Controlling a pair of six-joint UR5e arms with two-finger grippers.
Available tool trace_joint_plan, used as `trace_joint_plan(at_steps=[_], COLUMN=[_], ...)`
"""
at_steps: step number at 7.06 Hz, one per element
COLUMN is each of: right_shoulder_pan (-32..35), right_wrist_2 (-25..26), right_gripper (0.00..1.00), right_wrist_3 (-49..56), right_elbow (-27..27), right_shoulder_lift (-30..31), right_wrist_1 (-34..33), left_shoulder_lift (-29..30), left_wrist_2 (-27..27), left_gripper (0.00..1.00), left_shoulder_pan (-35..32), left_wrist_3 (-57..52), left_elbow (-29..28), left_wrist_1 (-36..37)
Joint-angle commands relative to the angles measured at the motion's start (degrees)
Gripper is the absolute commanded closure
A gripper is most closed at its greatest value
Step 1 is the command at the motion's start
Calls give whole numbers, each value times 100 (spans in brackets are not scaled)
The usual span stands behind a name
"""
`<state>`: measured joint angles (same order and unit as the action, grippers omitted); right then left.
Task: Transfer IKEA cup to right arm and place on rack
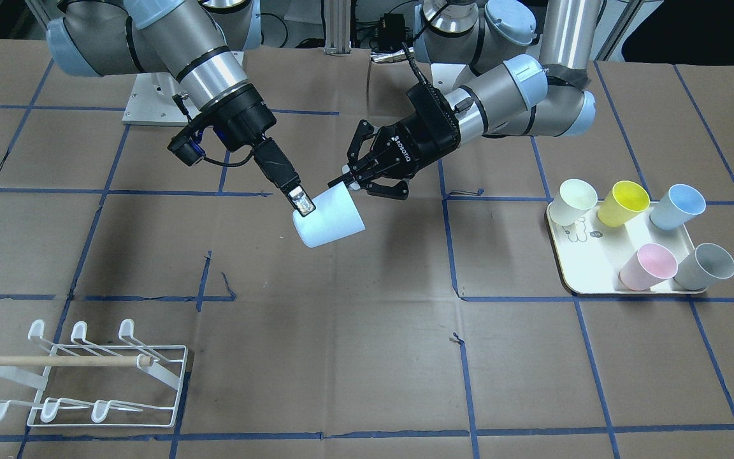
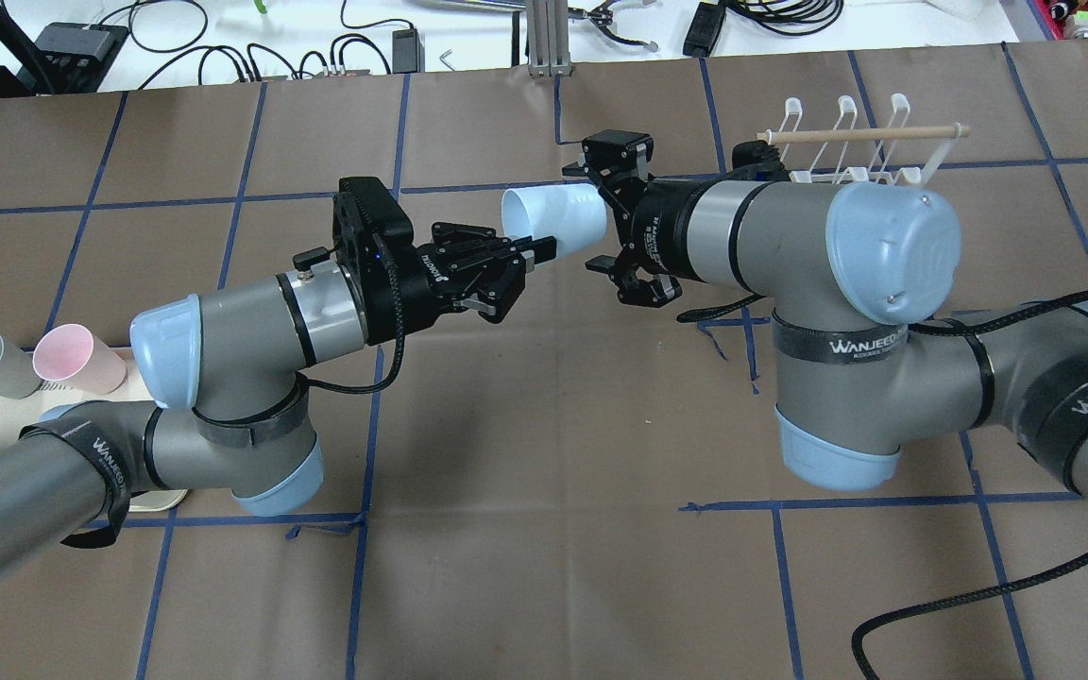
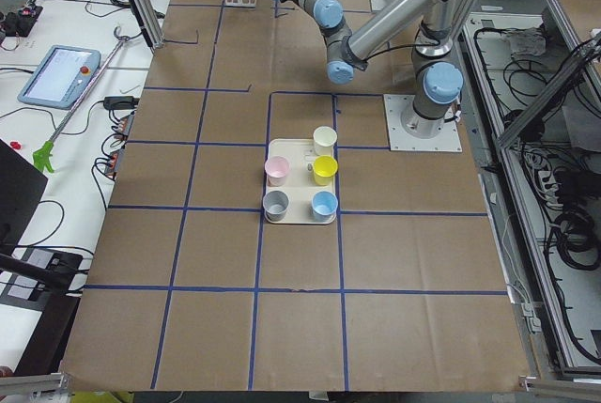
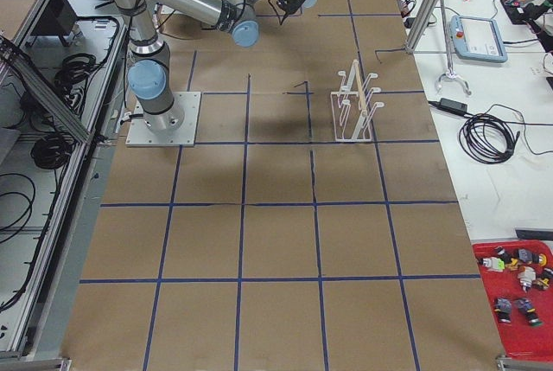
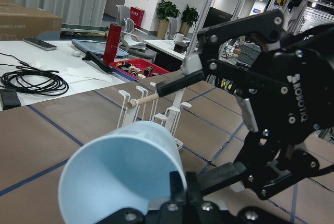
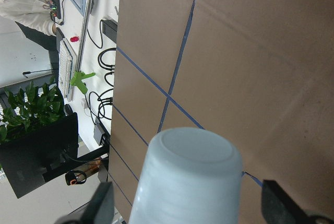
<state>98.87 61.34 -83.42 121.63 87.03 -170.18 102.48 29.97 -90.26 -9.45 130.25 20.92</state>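
Pinching the pale blue cup point(image 2: 549, 217) at its rim, the left gripper point(image 2: 536, 253) holds it sideways in mid-air over mid-table. The right gripper point(image 2: 603, 220) straddles the cup's base end, fingers spread with gaps either side. The white wire rack point(image 2: 865, 135) stands well apart, far right.

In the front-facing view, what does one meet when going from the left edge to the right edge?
rack → right claw → held cup → left claw → tray
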Motion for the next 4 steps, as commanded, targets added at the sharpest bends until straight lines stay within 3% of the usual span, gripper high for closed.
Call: trace_joint_plan(at_steps=[1,4], right_shoulder_pan=[53,141], right_wrist_2=[1,1], right_gripper=[1,1], right_wrist_3=[-43,-34], right_elbow=[-43,-148], right_shoulder_lift=[-107,-292], right_wrist_1=[2,2], left_shoulder_lift=[0,0], left_wrist_2=[0,0], left_gripper=[93,93], left_shoulder_pan=[8,0], left_wrist_3=[58,66], left_elbow=[0,0], left_wrist_1=[9,17])
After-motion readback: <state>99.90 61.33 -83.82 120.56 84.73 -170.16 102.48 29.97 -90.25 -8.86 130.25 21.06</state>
